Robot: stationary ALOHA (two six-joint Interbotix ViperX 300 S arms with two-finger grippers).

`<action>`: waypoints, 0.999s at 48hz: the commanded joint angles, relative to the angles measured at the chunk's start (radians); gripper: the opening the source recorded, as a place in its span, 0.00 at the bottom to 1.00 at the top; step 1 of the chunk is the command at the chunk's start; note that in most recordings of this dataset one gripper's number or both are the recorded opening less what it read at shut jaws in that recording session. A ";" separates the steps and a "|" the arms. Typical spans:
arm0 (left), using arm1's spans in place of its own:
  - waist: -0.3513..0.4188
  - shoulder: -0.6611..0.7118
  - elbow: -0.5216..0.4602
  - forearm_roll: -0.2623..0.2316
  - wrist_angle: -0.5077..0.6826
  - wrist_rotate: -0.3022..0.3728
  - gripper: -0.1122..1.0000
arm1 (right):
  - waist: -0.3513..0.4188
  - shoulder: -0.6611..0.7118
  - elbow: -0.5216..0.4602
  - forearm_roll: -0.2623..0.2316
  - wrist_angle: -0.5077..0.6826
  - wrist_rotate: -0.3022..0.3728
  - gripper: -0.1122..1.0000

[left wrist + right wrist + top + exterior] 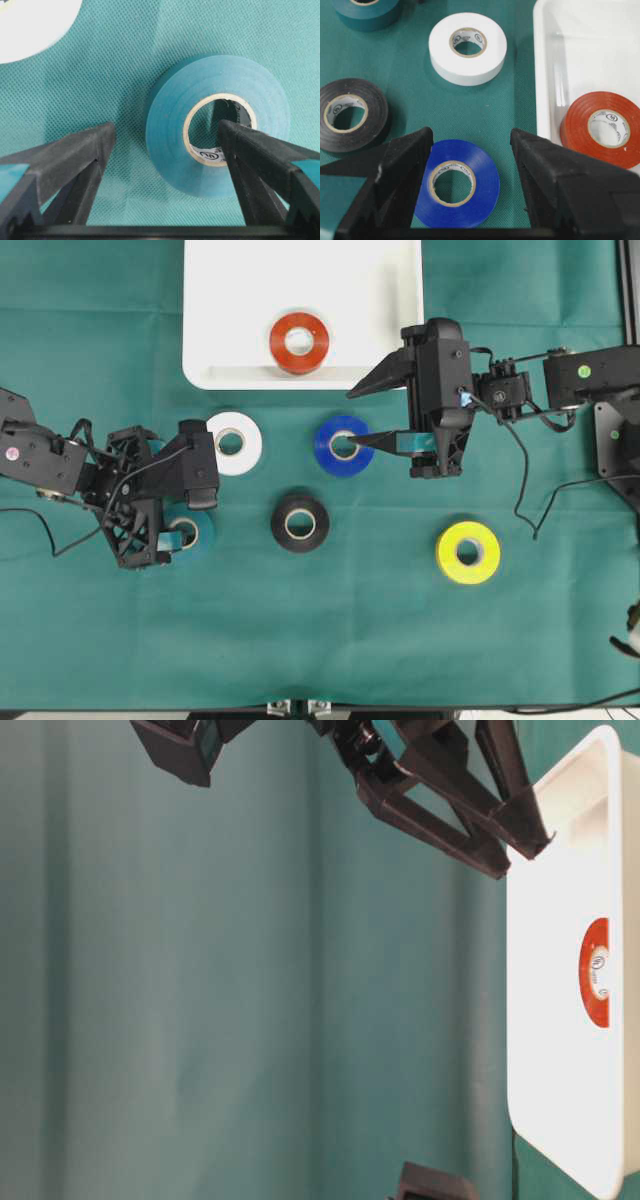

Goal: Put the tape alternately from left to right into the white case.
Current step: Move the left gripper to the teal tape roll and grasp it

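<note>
One roll, the red tape (299, 342), already lies in the case (220, 300); five remain on the counter (100, 340); the step in hand looks like the left pincer's (165, 145) pickup of the teal tape (170, 125). It is spread wide, one finger in the core, one outside the wall; next it needs to clench on that wall, then lift. The right pincer (470, 145) hangs released over the blue tape (480, 172), near the case, holding nothing. White (234, 443), black (300, 522) and yellow (467, 552) lie untouched. Core print is too small to read, save what looks like a "UL" mark.
</note>
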 commanded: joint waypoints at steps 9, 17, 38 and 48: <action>-0.003 -0.005 -0.026 0.005 -0.002 0.008 0.66 | 0.002 -0.006 -0.009 -0.002 -0.006 0.000 0.74; -0.003 -0.005 -0.026 0.005 0.000 0.009 0.50 | 0.003 -0.006 -0.006 0.000 -0.006 0.000 0.74; -0.003 -0.023 -0.028 0.003 0.000 0.008 0.07 | 0.002 -0.006 0.000 0.000 -0.005 0.002 0.74; -0.005 -0.038 -0.038 0.003 0.000 0.008 0.07 | 0.002 -0.006 0.000 0.000 -0.006 0.002 0.74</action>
